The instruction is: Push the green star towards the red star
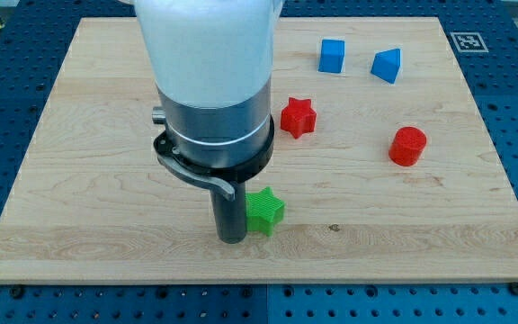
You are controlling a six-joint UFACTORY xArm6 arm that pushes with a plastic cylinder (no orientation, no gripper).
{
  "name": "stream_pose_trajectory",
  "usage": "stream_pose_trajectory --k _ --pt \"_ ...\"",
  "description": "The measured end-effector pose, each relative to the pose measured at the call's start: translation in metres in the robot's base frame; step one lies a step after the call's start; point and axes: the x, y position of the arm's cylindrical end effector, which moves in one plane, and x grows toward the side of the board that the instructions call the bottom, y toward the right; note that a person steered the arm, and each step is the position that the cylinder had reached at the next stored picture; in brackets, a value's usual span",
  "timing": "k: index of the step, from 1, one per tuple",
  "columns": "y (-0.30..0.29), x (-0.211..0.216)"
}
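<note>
The green star (265, 211) lies on the wooden board (79, 180), below the middle of the view. The red star (298, 117) lies above it and slightly to the right, apart from it. My tip (232, 238) rests on the board right against the green star's left side. The arm's grey and white body (209, 81) rises above the tip and hides the board behind it.
A red cylinder (408, 146) stands at the view's right. A blue cube (332, 56) and a blue triangular block (387, 65) lie near the top right. A marker tag (467, 41) sits at the board's top right corner.
</note>
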Motion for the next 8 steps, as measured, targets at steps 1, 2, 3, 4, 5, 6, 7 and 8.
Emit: stream_pose_trajectory --k 1,2,3,4,5,6,7,8 --pt "0.014 0.005" --pt "0.023 0.001" --pt "0.027 -0.007" --pt "0.027 -0.018" --pt "0.033 -0.005" --pt "0.037 0.010" --pt "0.055 -0.005" --pt "0.056 -0.027"
